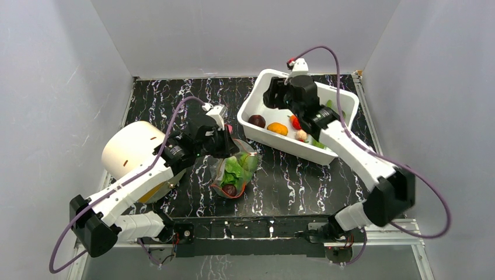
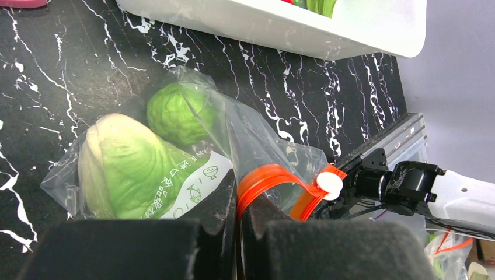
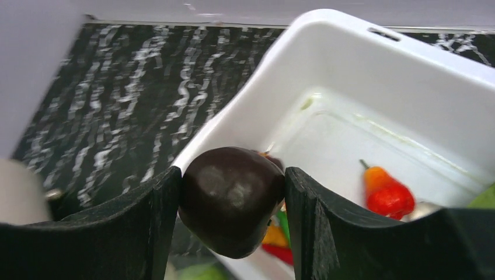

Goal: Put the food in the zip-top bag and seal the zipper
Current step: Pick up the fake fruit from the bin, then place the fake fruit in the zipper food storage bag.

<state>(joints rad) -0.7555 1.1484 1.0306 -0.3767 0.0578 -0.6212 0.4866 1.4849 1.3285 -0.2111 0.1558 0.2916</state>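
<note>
A cabbage and green ball are being held in the zip-top bag on the counter, its zipper being pinched by the left pincer. A dark purple round is being clamped by the right pincer over the white tub, where an orange piece is lying.

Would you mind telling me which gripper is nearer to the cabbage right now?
Left. The left gripper pinches the bag's orange strip, right beside the cabbage inside. The right gripper is at the white tub, gripping a dark purple fruit, well away.
</note>
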